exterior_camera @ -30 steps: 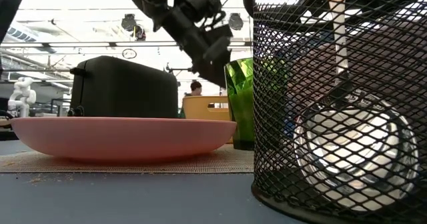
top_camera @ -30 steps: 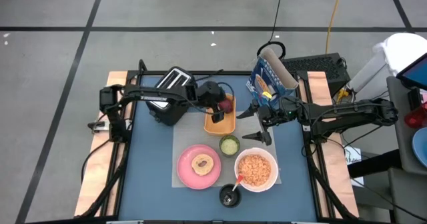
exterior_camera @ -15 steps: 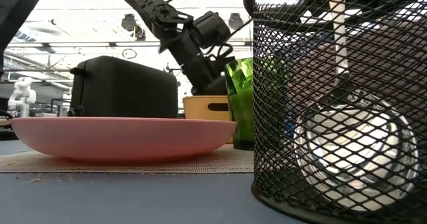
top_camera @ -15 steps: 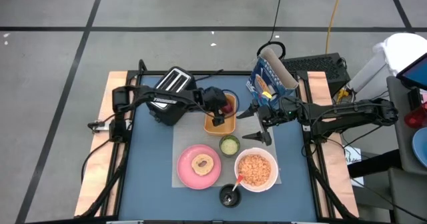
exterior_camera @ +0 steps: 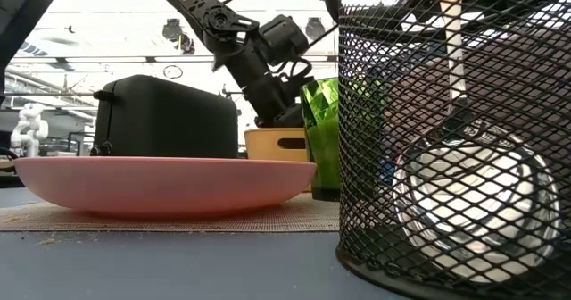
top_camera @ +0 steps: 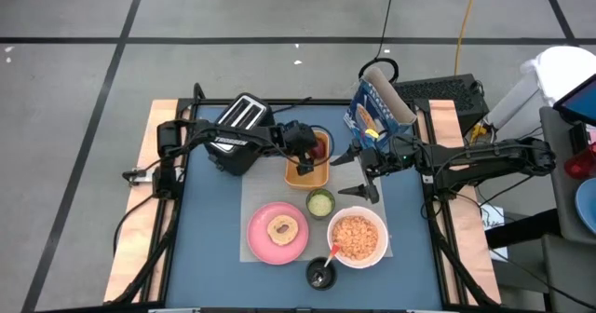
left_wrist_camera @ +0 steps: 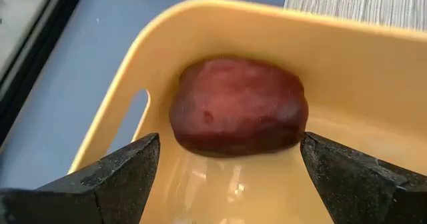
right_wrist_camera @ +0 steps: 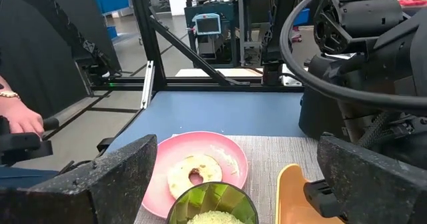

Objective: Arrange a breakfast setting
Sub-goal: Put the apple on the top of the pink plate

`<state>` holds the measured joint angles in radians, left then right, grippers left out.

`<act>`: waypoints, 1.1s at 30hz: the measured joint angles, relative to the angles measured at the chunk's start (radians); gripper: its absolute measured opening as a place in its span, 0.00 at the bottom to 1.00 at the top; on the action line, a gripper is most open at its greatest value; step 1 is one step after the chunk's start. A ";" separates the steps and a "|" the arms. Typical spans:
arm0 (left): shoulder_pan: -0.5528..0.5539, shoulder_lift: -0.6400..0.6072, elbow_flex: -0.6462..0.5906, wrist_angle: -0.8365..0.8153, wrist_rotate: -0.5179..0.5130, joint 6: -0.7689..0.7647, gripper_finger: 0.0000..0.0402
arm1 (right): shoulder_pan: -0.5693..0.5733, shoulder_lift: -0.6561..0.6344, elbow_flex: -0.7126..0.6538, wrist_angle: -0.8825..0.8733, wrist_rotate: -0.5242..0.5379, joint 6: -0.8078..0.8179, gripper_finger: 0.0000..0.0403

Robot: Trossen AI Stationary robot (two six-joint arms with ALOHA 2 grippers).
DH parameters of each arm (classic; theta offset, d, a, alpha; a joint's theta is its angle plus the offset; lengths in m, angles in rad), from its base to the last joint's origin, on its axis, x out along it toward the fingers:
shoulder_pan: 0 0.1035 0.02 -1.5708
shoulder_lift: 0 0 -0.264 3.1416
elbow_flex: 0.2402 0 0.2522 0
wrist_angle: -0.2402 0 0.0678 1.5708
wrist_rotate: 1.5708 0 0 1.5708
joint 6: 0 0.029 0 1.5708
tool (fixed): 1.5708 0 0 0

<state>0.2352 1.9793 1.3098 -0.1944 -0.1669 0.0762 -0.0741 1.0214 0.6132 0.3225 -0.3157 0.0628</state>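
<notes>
Dark-red fruit (left_wrist_camera: 238, 107) lying in the orange rectangular plastic tray (left_wrist_camera: 347, 71), left pincer (left_wrist_camera: 230, 167) spread wide around it.
Its fingers are straddling the fruit without touching it, apparently coming down to grasp it. Right pincer (top_camera: 358, 175) is waiting released beside the blue cereal box (top_camera: 371, 106) above the bench (top_camera: 209, 220).

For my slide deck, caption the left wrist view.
Open left claw straddles the dark-red fruit lying in the orange tray.
</notes>
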 joint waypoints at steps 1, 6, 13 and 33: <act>0.000 0.000 0.000 0.012 0.000 -0.004 0.91 | 0.000 0.000 0.000 0.000 0.000 0.000 0.99; -0.002 0.000 0.000 0.039 0.014 -0.012 0.91 | 0.000 0.000 0.000 0.000 0.000 0.000 0.99; -0.004 0.000 0.000 0.042 0.017 -0.068 0.91 | 0.000 0.000 0.000 0.000 0.000 0.000 0.99; -0.024 0.000 0.001 0.102 0.020 -0.151 0.91 | 0.000 0.000 0.000 0.000 0.000 -0.004 0.99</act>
<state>0.2114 1.9789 1.3109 -0.0926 -0.1471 -0.0750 -0.0739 1.0214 0.6132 0.3229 -0.3157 0.0586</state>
